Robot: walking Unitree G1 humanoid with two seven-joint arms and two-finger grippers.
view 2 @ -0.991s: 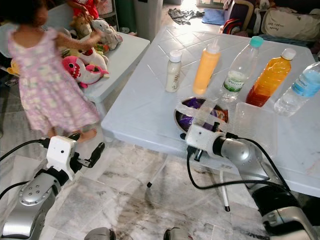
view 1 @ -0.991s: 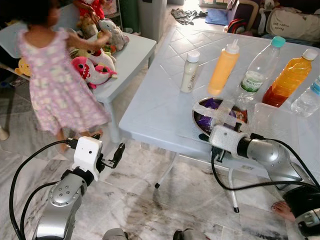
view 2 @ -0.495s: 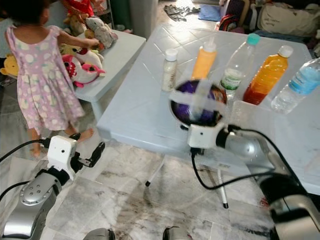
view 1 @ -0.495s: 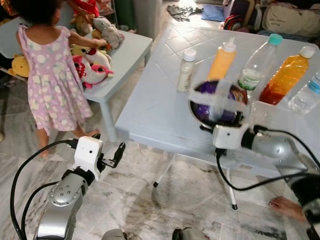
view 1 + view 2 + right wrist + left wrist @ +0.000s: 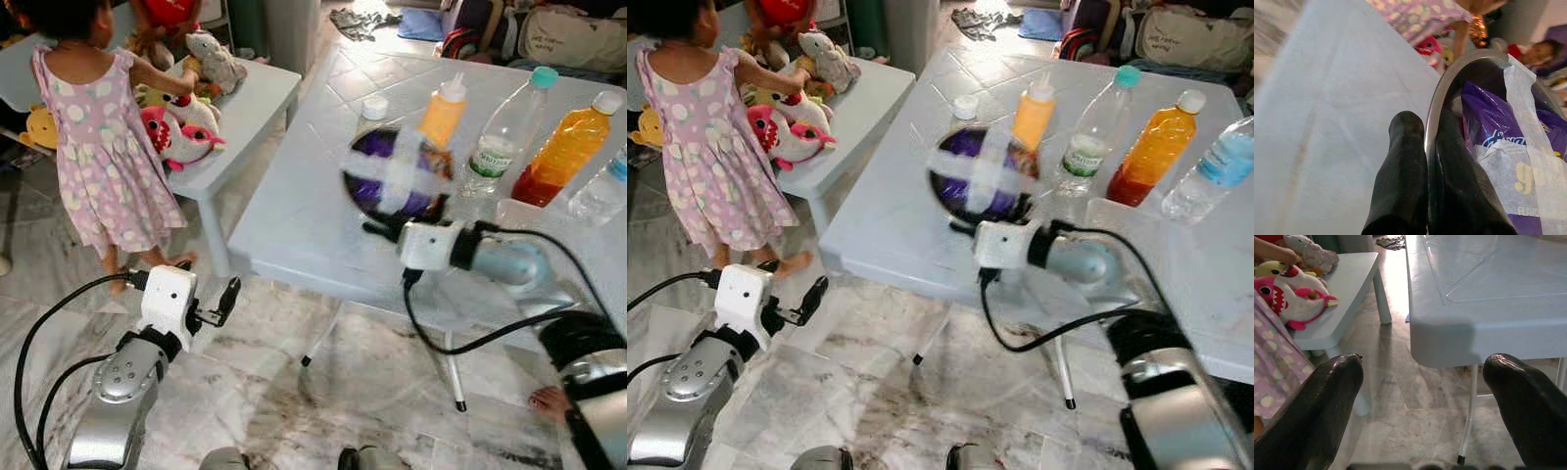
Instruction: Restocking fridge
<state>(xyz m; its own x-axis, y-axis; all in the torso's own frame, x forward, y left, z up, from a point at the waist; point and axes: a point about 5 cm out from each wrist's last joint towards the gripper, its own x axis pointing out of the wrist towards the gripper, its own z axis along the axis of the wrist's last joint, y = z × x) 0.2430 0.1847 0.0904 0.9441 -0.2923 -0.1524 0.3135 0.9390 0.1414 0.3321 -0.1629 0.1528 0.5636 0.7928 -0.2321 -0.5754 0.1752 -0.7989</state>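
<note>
A steel bowl (image 5: 397,176) holding purple snack packets under crossed white tape hangs tilted on its side above the pale blue table (image 5: 294,215). My right gripper (image 5: 380,228) is shut on the bowl's rim (image 5: 1449,83), one finger (image 5: 1400,161) outside the rim and one inside. Behind the bowl stand a small white bottle (image 5: 372,106), an orange squeeze bottle (image 5: 441,113), a clear bottle with a green cap (image 5: 505,132), an orange juice bottle (image 5: 568,147) and a water bottle (image 5: 602,191). My left gripper (image 5: 211,299) is open and empty, at about table-top height before the table's corner (image 5: 1449,333).
A child in a pink dotted dress (image 5: 98,147) stands at the left beside a low table (image 5: 245,108) piled with plush toys (image 5: 181,132). A clear plastic tub (image 5: 529,220) sits on the table's right. Someone's foot (image 5: 554,401) is on the floor at the right.
The right gripper has lifted the bowl off the table, tipped it on edge and carried it leftward. The child has moved a little. The left arm is unchanged.
</note>
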